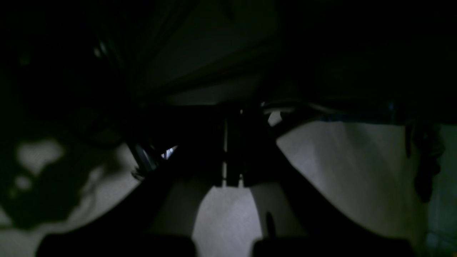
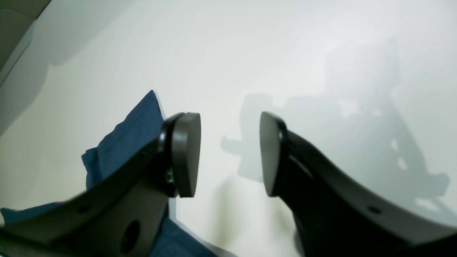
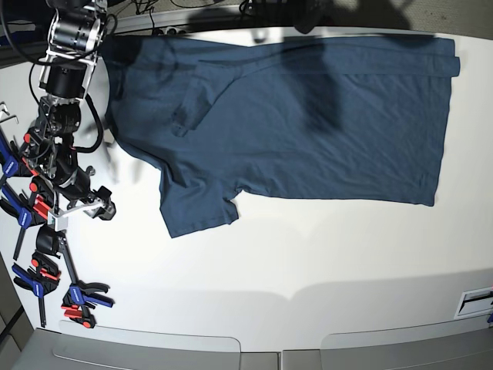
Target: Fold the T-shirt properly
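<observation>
The navy T-shirt point(image 3: 308, 116) lies spread flat across the far half of the white table point(image 3: 308, 262), one sleeve point(image 3: 196, 212) pointing toward the front. My right gripper point(image 2: 228, 155) is open and empty, hovering over bare table, with a corner of the shirt point(image 2: 125, 142) just behind its left finger point(image 2: 185, 153). Its arm point(image 3: 69, 69) stands at the table's far left, by the shirt's end. The left wrist view is very dark: my left gripper point(image 1: 225, 150) has its fingers pressed together, with only a thin slit of light between them. Dark cloth point(image 1: 357, 116) hangs nearby. I cannot tell whether it pinches anything.
Several blue and red spring clamps point(image 3: 46, 270) and cables hang along the table's left edge. A small label point(image 3: 474, 302) sits at the front right corner. Dark shapes point(image 3: 308, 15) at the far edge cast a shadow on the shirt's middle.
</observation>
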